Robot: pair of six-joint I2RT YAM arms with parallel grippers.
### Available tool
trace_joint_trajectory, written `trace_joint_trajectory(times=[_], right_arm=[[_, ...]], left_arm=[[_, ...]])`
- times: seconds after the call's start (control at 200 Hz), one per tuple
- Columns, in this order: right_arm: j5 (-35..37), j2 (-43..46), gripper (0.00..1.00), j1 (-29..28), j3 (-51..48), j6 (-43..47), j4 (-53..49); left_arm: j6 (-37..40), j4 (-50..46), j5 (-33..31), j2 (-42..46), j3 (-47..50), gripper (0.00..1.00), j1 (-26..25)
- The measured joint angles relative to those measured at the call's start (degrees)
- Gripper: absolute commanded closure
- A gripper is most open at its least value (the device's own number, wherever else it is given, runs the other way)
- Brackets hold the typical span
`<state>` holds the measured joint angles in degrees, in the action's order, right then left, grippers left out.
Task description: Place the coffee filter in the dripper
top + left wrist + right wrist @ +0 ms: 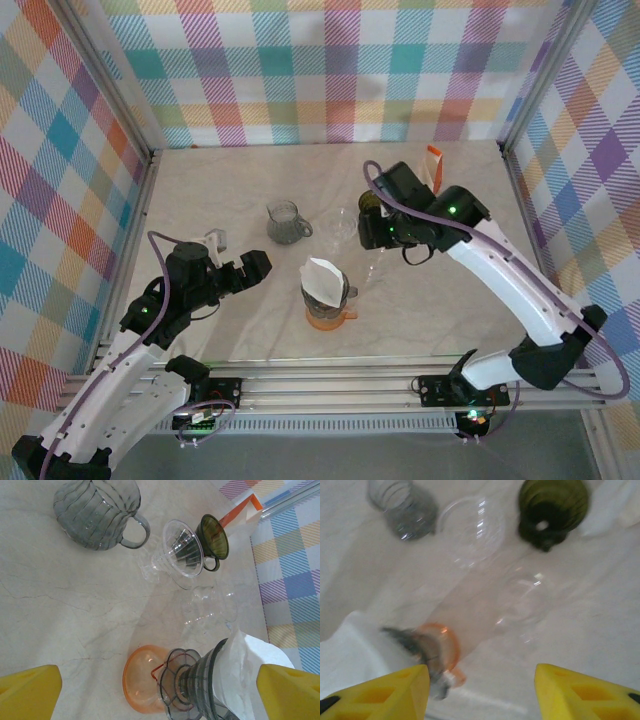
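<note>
The white paper coffee filter (322,276) sits in the grey ribbed dripper (328,295), its top edge sticking out above the rim. The dripper stands on an orange base (330,319) at mid-table. My left gripper (252,270) is open just left of the dripper; in the left wrist view its yellow fingertips (27,692) flank the dripper (200,682) and filter (250,667) without touching them. My right gripper (374,238) hangs open above and behind the dripper with nothing between its fingers (382,695). The filter (350,650) lies low on the left of the blurred right wrist view.
A grey glass mug (286,222), a clear dripper (343,226) and a dark green dripper (369,201) stand behind the grey dripper. A clear glass piece (376,268) lies to its right. A filter packet with an orange strip (434,164) leans at the back right. Plaid walls enclose the table.
</note>
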<state>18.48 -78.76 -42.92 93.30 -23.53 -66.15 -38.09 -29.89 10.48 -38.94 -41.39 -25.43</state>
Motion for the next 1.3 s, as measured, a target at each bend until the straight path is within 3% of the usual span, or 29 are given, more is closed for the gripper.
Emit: trace_joint_trajectory(times=[0.23,0.45,0.66,1.015,1.3], right_arm=[[4.5,1.9,0.48,12.4,-13.6,4.8,16.7],[2.0,-10.0,0.47,21.7,-12.6,6.4,27.2],[0.8,-22.9,0.5,24.8,-3.5,5.0,28.4],[0.8,-33.3,0.31,26.7,6.9,0.0,28.3],[2.1,-39.6,0.33,26.9,13.6,-2.8,25.5]], left_arm=[[0.0,0.0,0.0,0.0,0.0,0.0,0.0],[0.0,0.0,-0.3,0.0,0.0,0.0,0.0],[0.0,0.1,-0.7,-1.3,0.0,0.0,0.0],[0.0,2.1,-0.7,-5.0,0.0,0.0,0.0],[0.0,3.3,-0.7,-6.7,0.1,0.0,0.0]])
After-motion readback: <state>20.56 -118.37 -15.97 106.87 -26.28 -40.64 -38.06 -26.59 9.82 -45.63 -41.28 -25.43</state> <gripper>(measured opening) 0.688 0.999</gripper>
